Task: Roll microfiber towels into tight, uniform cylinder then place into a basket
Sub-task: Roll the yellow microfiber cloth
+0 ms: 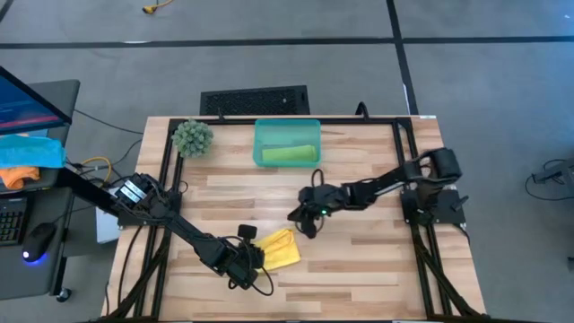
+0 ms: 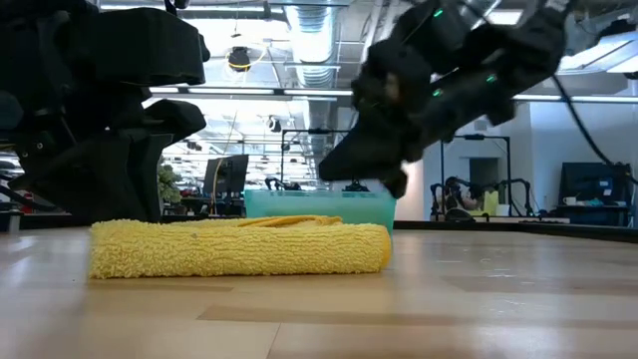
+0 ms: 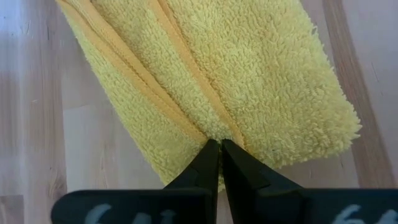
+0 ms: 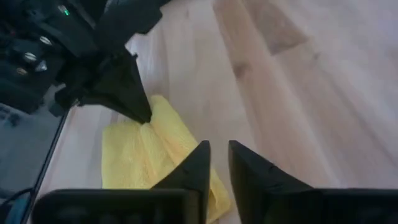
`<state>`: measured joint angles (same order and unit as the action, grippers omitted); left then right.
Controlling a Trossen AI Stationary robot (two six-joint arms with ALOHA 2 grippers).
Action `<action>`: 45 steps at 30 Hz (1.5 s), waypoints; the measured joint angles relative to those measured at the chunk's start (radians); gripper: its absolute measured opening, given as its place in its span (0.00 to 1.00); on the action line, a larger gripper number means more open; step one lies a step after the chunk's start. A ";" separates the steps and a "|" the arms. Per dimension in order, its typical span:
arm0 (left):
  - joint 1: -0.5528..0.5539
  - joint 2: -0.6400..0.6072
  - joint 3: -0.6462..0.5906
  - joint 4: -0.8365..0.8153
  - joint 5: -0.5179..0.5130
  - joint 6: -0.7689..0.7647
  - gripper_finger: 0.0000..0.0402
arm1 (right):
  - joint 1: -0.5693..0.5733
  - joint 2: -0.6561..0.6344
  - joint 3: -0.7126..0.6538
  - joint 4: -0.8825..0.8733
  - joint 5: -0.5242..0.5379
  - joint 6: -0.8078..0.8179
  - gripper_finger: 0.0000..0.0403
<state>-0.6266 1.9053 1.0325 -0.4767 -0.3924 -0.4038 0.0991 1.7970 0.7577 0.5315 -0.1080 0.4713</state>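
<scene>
One towel down, one left.
We saw green (image 1: 289, 154) in the basket (image 1: 260, 135); left gripper (image 3: 220, 148) pinched yellow (image 3: 249, 81), right gripper (image 4: 218, 155) hung empty, slightly parted.

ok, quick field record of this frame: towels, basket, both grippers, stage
yellow towel: folded or part-rolled, lying on the table near its front edge
green towel: rolled, inside the basket
basket: teal bin at the table's back edge, beside the plant ball
left gripper: shut, pinching the yellow towel's edge
right gripper: slightly open, empty, above the table just right of the yellow towel
stage: one towel binned, yellow one not yet in the basket
</scene>
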 joint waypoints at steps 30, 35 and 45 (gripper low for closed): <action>-0.001 0.001 -0.001 0.002 -0.027 -0.007 0.02 | -0.049 0.209 0.176 -0.149 -0.410 0.084 0.40; -0.001 0.001 -0.002 0.010 -0.033 -0.006 0.02 | -0.037 0.211 0.204 -0.198 -0.412 0.114 0.38; -0.002 0.003 -0.002 0.001 -0.067 -0.005 0.02 | 0.010 0.213 0.261 -0.368 -0.350 0.101 0.20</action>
<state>-0.6285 1.9087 1.0306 -0.4758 -0.4595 -0.4086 0.1087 2.0096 1.0190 0.1632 -0.4582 0.5725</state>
